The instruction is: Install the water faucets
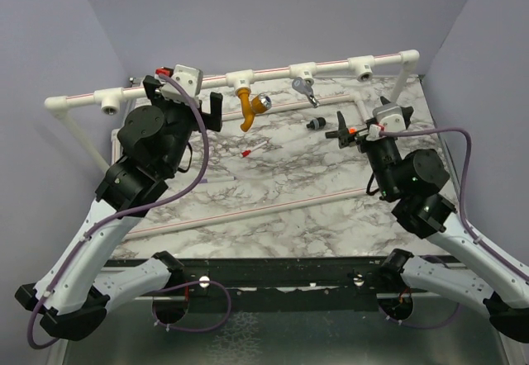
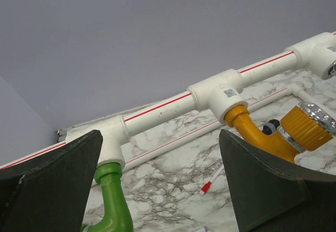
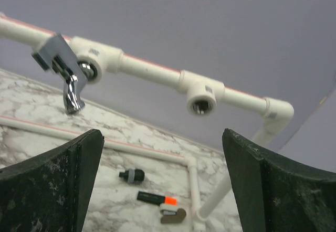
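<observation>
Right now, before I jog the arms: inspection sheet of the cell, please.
Surface: marble-pattern tabletop, loose parts on it.
Job's things: green faucet, orange faucet and grey faucet each in a tee of the pipe rail; two open tees beside them.
Clutter: red-tipped stick, black plug, orange-banded marker, loose thin pipe.
Pincers: left pincer open astride the green faucet; right pincer open, empty, facing the rail.
Cables: purple cable along each arm, slack loops by the bases.
Surroundings: plain grey walls; nothing else seen.
</observation>
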